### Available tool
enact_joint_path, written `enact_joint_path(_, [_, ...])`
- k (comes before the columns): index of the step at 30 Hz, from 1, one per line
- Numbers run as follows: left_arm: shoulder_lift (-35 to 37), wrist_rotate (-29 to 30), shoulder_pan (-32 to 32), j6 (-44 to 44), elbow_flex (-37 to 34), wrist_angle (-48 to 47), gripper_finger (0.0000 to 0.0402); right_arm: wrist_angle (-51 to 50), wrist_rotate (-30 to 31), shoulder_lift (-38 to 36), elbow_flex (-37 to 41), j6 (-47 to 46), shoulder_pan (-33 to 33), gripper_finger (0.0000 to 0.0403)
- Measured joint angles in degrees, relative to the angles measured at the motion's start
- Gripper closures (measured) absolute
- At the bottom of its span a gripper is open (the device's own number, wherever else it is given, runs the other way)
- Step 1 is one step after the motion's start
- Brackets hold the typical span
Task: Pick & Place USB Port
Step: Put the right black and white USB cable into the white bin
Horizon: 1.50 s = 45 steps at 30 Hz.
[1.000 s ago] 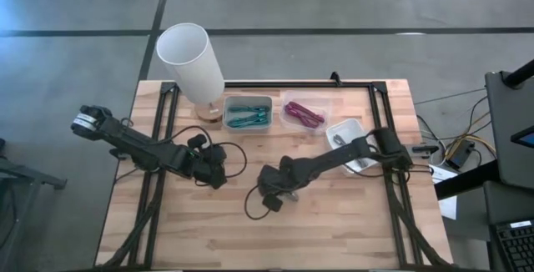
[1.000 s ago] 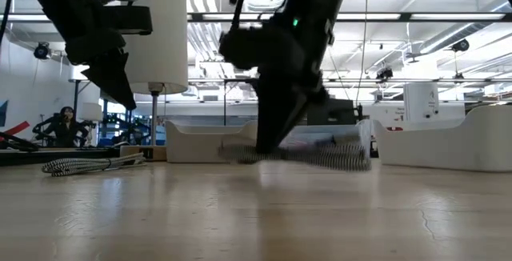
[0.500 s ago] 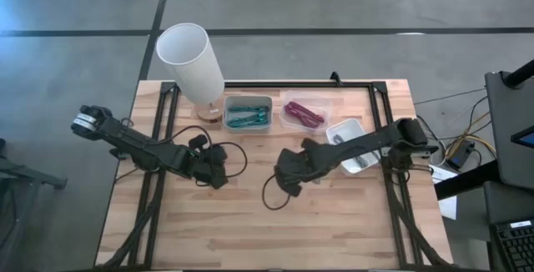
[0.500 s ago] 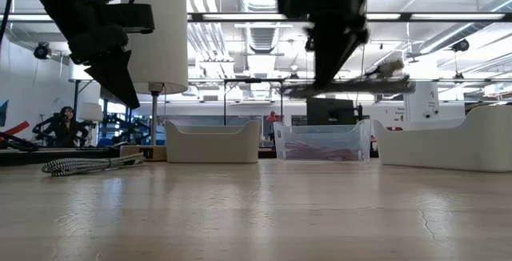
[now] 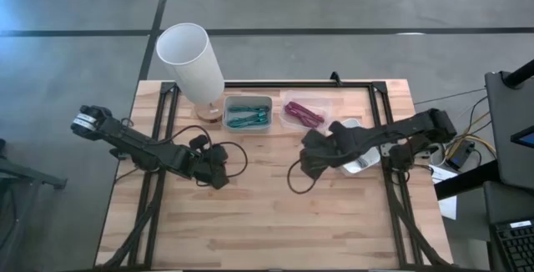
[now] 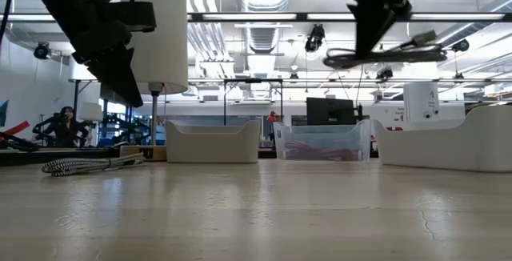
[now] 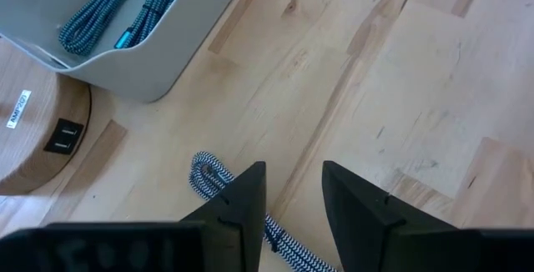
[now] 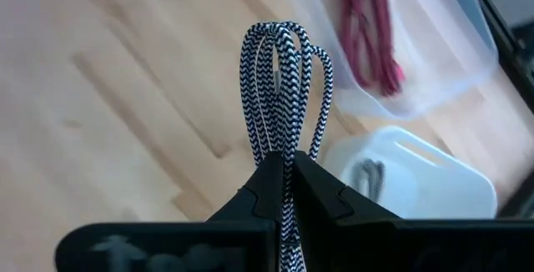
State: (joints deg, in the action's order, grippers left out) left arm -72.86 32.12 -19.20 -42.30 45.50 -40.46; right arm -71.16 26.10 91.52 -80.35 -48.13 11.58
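Cable (image 8: 282,80), a black-and-white coil, we see clamped in the right gripper (image 8: 284,172) above the table (image 5: 250,222); left gripper's (image 7: 288,193) fingers stand apart.

A black-and-white braided cable (image 8: 284,72), teal cables (image 5: 244,116) in a grey bin (image 5: 248,101), magenta cables (image 5: 303,113), a white lampshade (image 5: 191,62).

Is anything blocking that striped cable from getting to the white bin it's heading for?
Nothing visible. The right tool holds the cable in the air beside the white bin, with only bare table between.
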Motion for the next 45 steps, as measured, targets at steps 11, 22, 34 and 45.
enact_joint_path(11, [0.0, 0.1, 0.0, 0.0, 0.0, 0.4, 0.0278, 0.5, 1.4, -9.3, 16.6, -6.5, -7.2, 0.0390])
enact_joint_path(22, [0.0, 0.1, 0.0, 0.0, 0.0, 1.0, 0.0278, 9.1, 1.4, -15.3, 32.0, -7.1, -13.4, 0.0390])
enact_joint_path(34, [0.0, 0.1, 0.0, -0.2, 0.0, 1.0, 0.0278, 16.6, 0.9, -16.4, 39.8, -7.1, -14.3, 0.0390])
enact_joint_path(45, [0.0, 0.1, 0.0, -0.2, 0.0, 1.0, 0.0278, 19.9, -0.3, -16.1, 41.1, -3.4, -14.3, 0.0369])
